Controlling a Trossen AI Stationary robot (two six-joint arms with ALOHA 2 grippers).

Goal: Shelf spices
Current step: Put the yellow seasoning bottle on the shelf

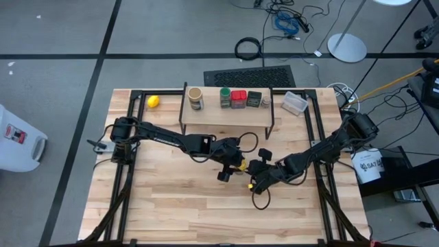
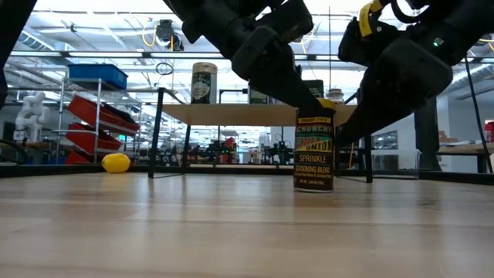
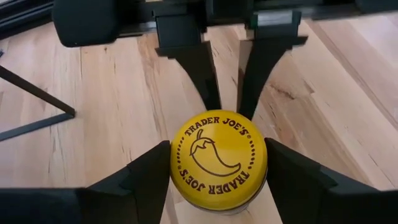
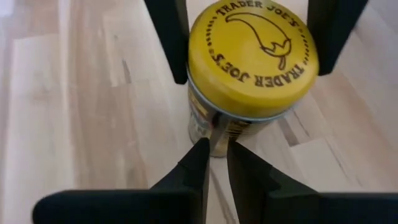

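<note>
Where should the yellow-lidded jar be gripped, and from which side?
Grip the yellow-lidded jar across its round lid, coming from above: it stands upright on the table, lid exposed. The left gripper already has its jaws either side of the lid; the right gripper is shut beside it.

Two slim matte-black jointed arms, the left arm (image 1: 161, 136) and the right arm (image 1: 329, 145), end in blocky black wrist housings. Each carries flat, tapering black plastic fingers (image 3: 146, 180) with squared edges. Thin black cables loop beside the wrists, and small yellow fittings (image 2: 369, 17) show on the dark bodies.
</note>
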